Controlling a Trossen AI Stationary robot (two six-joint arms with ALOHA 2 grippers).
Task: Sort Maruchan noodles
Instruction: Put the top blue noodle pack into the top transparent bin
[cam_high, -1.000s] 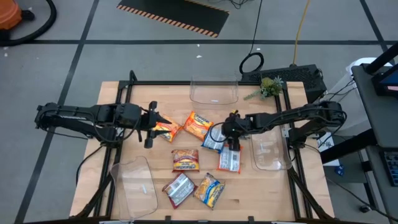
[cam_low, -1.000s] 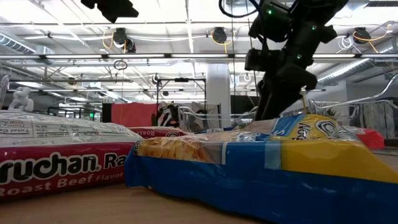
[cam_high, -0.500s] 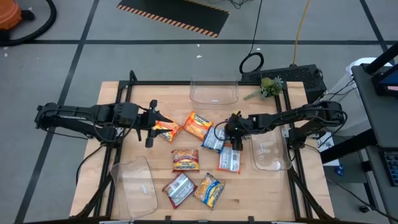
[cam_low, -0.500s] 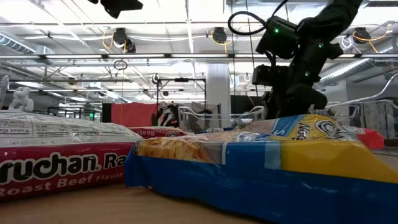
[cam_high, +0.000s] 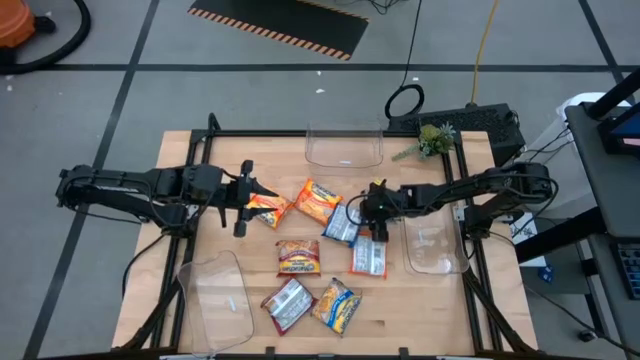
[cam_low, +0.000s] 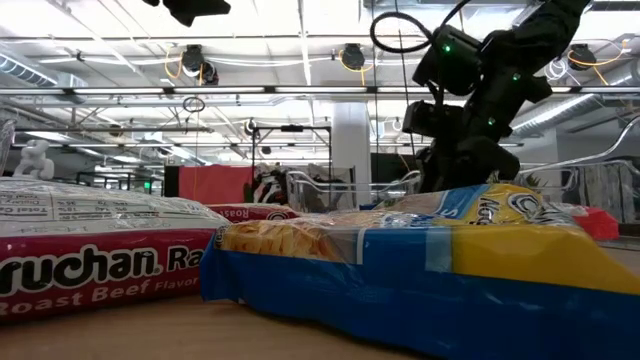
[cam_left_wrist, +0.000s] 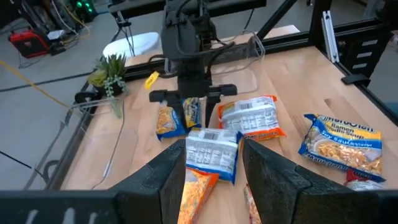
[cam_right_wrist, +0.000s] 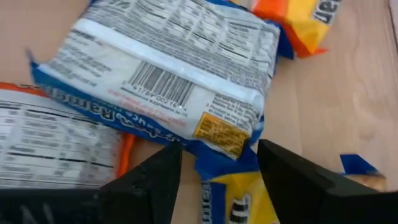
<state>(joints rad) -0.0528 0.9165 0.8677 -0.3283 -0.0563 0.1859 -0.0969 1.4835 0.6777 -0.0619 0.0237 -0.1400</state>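
Note:
Several Maruchan noodle packets lie on the wooden table (cam_high: 230, 255). My left gripper (cam_high: 252, 205) is at the table's left and is part open above an orange packet (cam_high: 268, 209); the left wrist view shows the gripper (cam_left_wrist: 211, 169) and the packet (cam_left_wrist: 211, 152). My right gripper (cam_high: 362, 218) is tipped down over a blue packet (cam_high: 342, 226) that lies barcode side up (cam_right_wrist: 168, 74). The right gripper (cam_right_wrist: 214, 171) is open, and the packet's near corner (cam_right_wrist: 224, 163) sits in the gap. Other packets: orange (cam_high: 317, 200), white-backed orange (cam_high: 368, 258), brown (cam_high: 298, 257), red-silver (cam_high: 288, 303), blue-yellow (cam_high: 336, 305). My left gripper holds nothing between its two fingers (cam_left_wrist: 171, 177). The fingers come from the table's left, slanting a little down. The orange packet lies below them on the table. My right gripper has the blue packet's corner between its fingers (cam_right_wrist: 277, 177); whether they touch it I cannot tell.
Clear plastic bins stand at the far middle (cam_high: 345, 147), near left (cam_high: 215, 300) and right (cam_high: 435, 242). A small plant (cam_high: 432, 140) sits at the far right. In the low view a blue-yellow packet (cam_low: 430, 260) and a roast beef packet (cam_low: 90, 250) fill the foreground.
My right gripper has sunk toward the blue packet and tipped further down, its fingertips now behind the near packet in the low view. My left gripper has stayed about where it was, empty.

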